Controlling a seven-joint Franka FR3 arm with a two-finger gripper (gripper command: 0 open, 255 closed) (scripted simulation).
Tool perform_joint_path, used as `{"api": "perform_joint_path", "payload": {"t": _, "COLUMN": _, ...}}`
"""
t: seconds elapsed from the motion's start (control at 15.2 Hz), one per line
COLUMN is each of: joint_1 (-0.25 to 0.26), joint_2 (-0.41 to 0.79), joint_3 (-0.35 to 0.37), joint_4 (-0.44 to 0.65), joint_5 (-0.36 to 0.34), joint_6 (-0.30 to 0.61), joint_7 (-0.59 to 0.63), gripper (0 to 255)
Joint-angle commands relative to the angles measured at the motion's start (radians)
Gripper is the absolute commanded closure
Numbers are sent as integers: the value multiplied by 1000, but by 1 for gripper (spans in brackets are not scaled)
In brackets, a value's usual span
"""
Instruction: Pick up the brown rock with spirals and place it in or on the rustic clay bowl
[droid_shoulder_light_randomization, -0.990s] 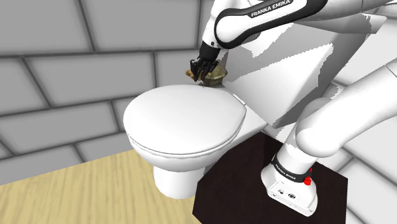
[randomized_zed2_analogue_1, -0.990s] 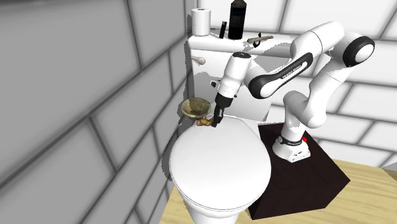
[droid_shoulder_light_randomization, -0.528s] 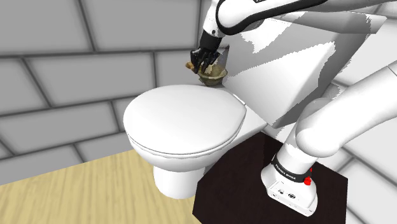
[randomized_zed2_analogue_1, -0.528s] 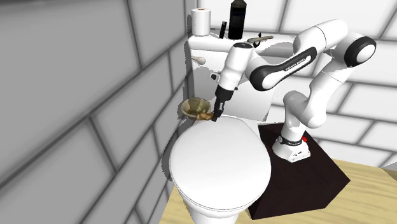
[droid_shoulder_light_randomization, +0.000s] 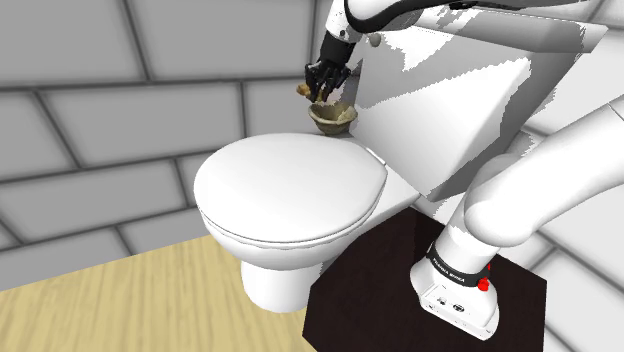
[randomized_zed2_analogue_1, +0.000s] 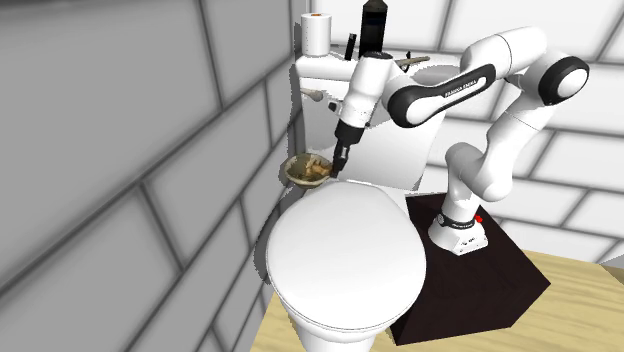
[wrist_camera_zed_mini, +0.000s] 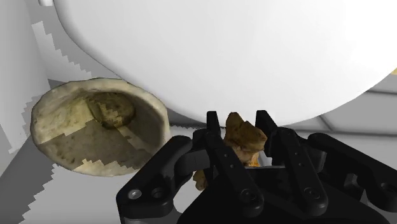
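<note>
I find the gripper (wrist_camera_zed_mini: 239, 118) closed on the rock (wrist_camera_zed_mini: 245, 141), its two black fingers pressing the stone from either side. The rock is a brown, lumpy, rough-faced piece; its spiral markings are too small for me to confirm. In the shoulder view the gripper (droid_shoulder_light_randomization: 320, 84) holds the rock (droid_shoulder_light_randomization: 300, 92) in the air just above and beside the rim of the bowl (droid_shoulder_light_randomization: 335, 119); I cannot tell whether it is over the hollow. The bowl (wrist_camera_zed_mini: 58, 130) is round and uneven, with a thick pale rim, a mottled tan and olive inside and a coarse, earthen look. It sits at the back of the toilet, between the smooth, glossy white oval lid (droid_shoulder_light_randomization: 290, 190) and the white tank (droid_shoulder_light_randomization: 440, 110). On the tank stand a white paper roll (randomized_zed2_analogue_1: 318, 34) and a tall black bottle (randomized_zed2_analogue_1: 374, 28). The arm's forearm (randomized_zed2_analogue_1: 450, 92) carries white lettering on a dark band, which I cannot read with certainty. The base, marked by a red button (droid_shoulder_light_randomization: 484, 284), stands on a dark brown box (droid_shoulder_light_randomization: 360, 290).
</note>
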Motion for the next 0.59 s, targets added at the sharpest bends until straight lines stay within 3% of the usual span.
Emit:
{"api": "perform_joint_path", "payload": {"t": 0.0, "joint_1": -15, "joint_2": 20, "joint_3": -41, "joint_4": 20, "joint_5": -2, "joint_6": -1, "joint_7": -54, "gripper": 255}}
{"api": "perform_joint_path", "payload": {"t": 0.53, "joint_1": -62, "joint_2": 140, "joint_3": -192, "joint_4": 156, "joint_5": 16, "joint_6": -22, "joint_7": -261, "gripper": 255}}
